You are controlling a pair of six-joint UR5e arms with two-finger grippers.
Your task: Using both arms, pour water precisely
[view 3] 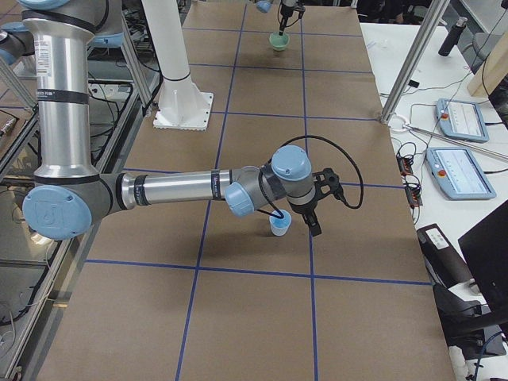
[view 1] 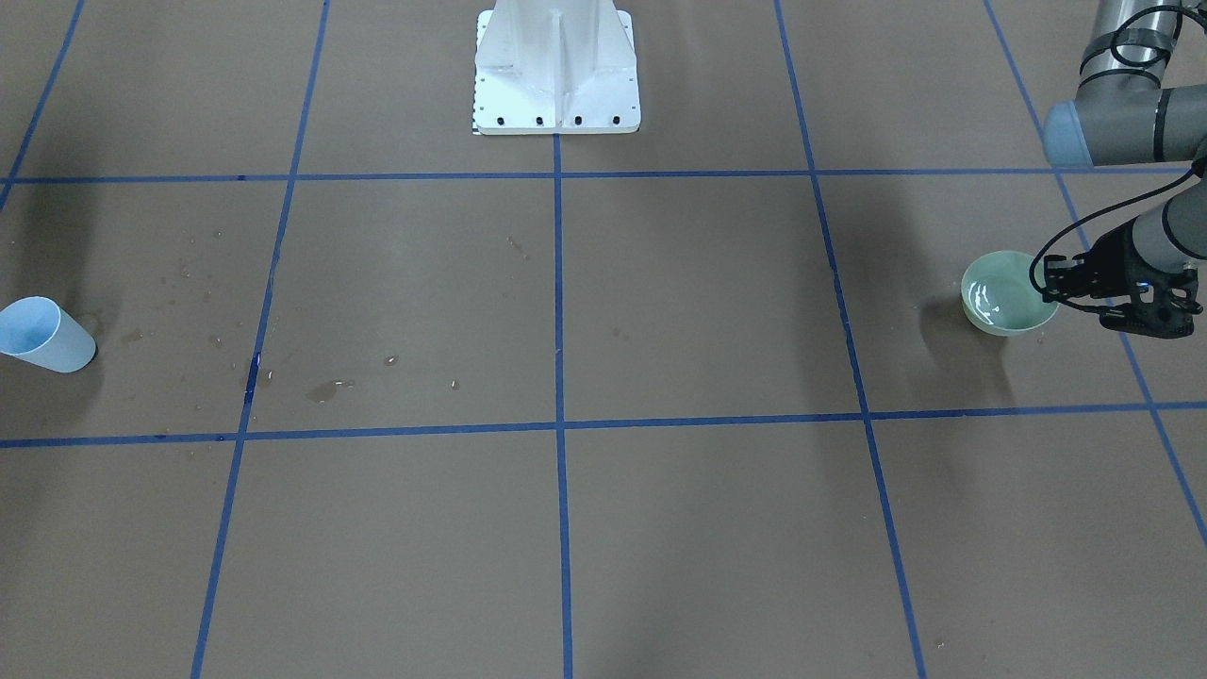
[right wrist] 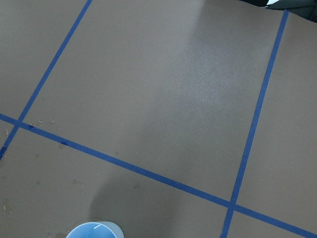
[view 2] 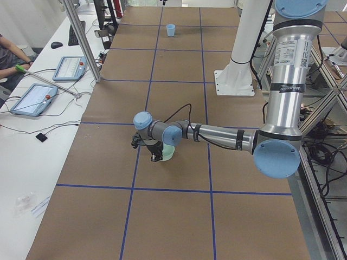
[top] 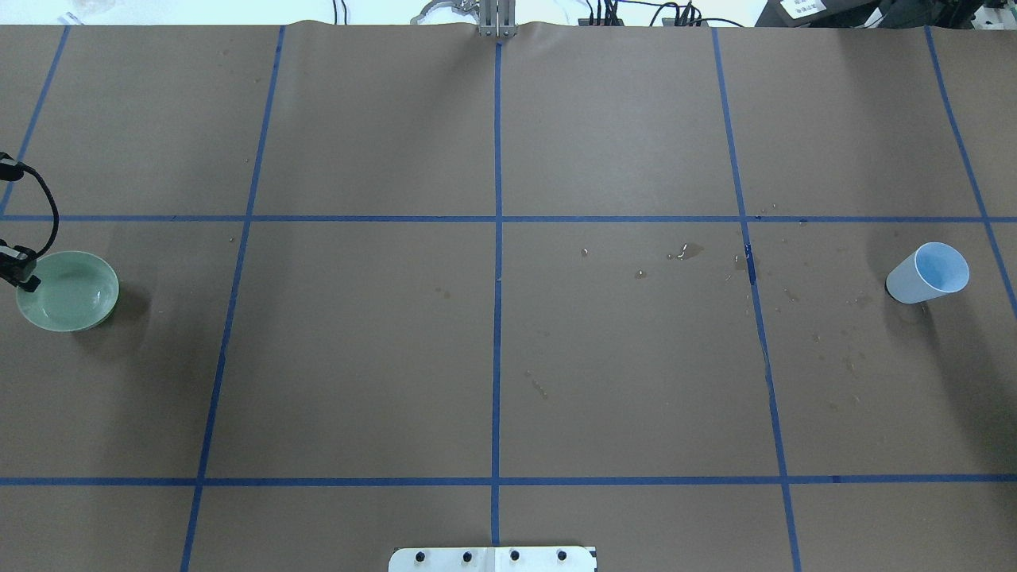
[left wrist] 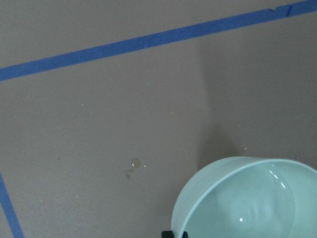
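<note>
A pale green bowl point(view 1: 1004, 294) point(top: 70, 292) stands on the brown table at my left end, with rippling water point(left wrist: 257, 208) in it. My left gripper point(view 1: 1054, 283) point(top: 25, 278) reaches down from above. Its fingertips point(left wrist: 174, 234) sit close together at the bowl's rim. At the opposite end stands a light blue cup point(top: 926, 274) point(view 1: 42, 335). The right gripper point(view 3: 300, 225) shows only in the right side view, beside the cup point(view 3: 279, 226); open or shut I cannot tell. The right wrist view catches just the cup's rim point(right wrist: 94, 230).
Small water drops and damp spots point(top: 687, 253) point(view 1: 325, 389) lie on the paper between the middle and the cup. The white pedestal point(view 1: 556, 75) stands at the robot's edge. A side desk holds tablets point(view 2: 32, 97), with a person's arm point(view 2: 11, 59) there.
</note>
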